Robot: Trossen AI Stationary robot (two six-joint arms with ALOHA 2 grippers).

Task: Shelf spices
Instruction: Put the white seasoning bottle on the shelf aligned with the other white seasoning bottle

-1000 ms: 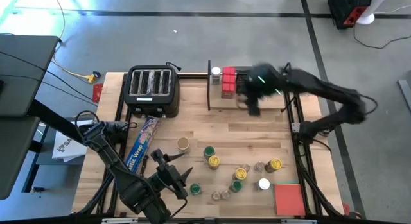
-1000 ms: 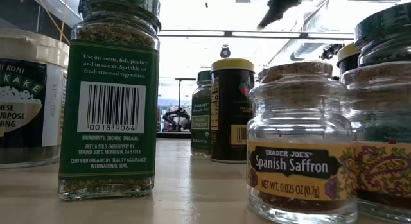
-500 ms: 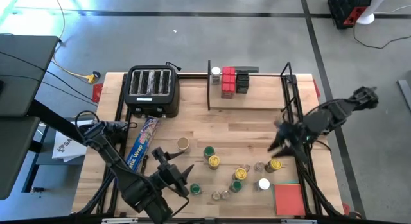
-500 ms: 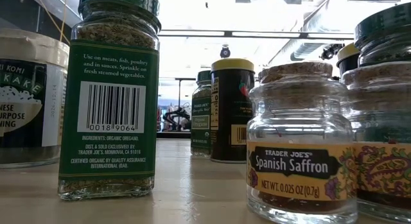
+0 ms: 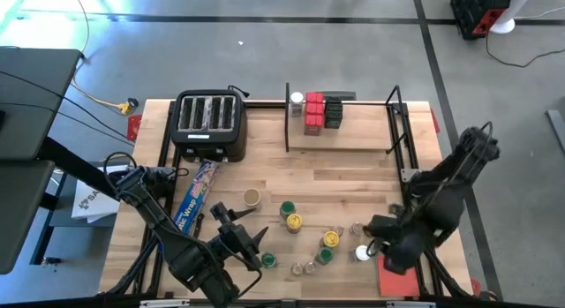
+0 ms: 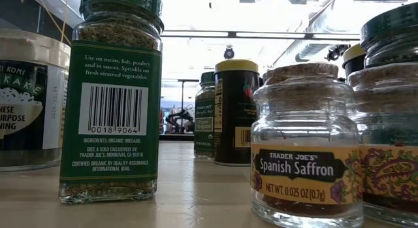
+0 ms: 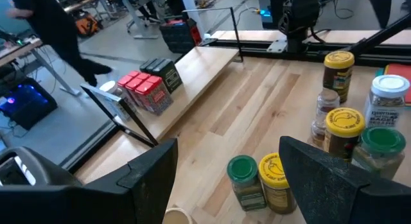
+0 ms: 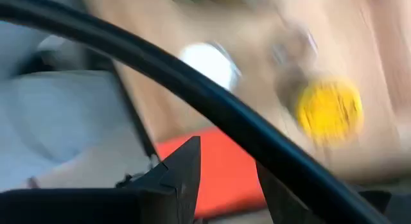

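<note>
Spices are split into two bunches right now. A few are already on the shelf [image 5: 340, 138] at the far side of the table [image 5: 344, 180]: red tins [image 5: 313, 113], black boxes [image 5: 333, 112] and a white-capped jar [image 5: 297, 101], all packed at its left end. The rest sit loose near the front of the table: a green-lid jar [image 5: 287, 208] touching a yellow-lid jar [image 5: 294, 222], another yellow one [image 5: 331, 240], a white-lid jar [image 5: 362, 253], a tan-lid jar [image 5: 252, 198] off to the left, plus some tiny clear jars [image 5: 303, 268].

The right gripper [image 5: 388, 246] is low over the near right part of the table, just beside the white-lid jar and above the red pad [image 5: 397, 274]. Its wrist view shows a small gap between the fingers with nothing in it.

The left gripper [image 5: 240, 233] hangs at the near left, close to the loose jars, fingers spread wide and empty. A toaster [image 5: 210, 123] and a blue wrap box [image 5: 196, 196] sit on the left side.

From table level you mostly see a green-label jar [image 6: 116, 97] and a saffron jar [image 6: 305, 146] up close.
</note>
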